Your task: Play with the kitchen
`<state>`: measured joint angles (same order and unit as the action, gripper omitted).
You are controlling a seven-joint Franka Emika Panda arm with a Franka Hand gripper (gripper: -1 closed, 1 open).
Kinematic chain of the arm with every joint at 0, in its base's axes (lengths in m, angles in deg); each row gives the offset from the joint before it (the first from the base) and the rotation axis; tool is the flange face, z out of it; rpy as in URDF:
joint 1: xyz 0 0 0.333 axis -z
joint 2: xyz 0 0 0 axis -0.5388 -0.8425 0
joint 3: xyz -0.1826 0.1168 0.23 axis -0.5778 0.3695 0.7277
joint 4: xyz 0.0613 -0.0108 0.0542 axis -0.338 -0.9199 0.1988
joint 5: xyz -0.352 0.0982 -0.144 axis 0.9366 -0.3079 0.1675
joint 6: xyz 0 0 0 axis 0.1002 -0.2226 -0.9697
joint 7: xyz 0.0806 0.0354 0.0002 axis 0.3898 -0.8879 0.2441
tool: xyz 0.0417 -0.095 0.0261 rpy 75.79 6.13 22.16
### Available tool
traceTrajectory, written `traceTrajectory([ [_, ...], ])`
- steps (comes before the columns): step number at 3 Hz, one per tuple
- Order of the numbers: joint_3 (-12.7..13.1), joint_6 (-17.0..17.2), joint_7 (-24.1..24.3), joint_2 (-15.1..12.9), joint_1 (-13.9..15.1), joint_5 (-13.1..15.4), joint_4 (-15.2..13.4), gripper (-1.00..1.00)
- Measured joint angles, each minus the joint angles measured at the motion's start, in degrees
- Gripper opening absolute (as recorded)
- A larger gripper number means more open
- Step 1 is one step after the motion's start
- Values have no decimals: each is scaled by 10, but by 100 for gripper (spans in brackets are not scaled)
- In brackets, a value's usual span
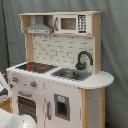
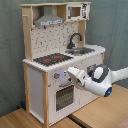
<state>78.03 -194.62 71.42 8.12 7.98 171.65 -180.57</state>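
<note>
The kitchen (image 1: 60,70) stands upright on a wooden table (image 2: 100,112) against a grey-green curtain (image 2: 10,50), white and pale wood, seen in both exterior views. Its tiled back panel (image 1: 57,50) rises behind the counter, with the hood (image 2: 49,21) and the small microwave (image 1: 70,23) up on the top shelf. Lower down sits the windowed oven door (image 2: 64,96), then the black and red hob (image 1: 36,66), the sink (image 1: 71,74) and the curved black faucet (image 1: 83,60). In the second exterior view the robot's white arm (image 2: 112,76) reaches in from the second exterior view's right, its hand (image 2: 75,75) right at the knob panel (image 2: 57,76) above the oven; whether it is clenched or released, I cannot tell.
</note>
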Motion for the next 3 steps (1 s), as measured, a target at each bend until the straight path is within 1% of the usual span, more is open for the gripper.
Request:
traceTrajectory([
  [1, -24, 1, -23, 0, -38, 3, -43, 100],
  [3, -89, 1, -23, 0, -117, 10, -116, 100],
])
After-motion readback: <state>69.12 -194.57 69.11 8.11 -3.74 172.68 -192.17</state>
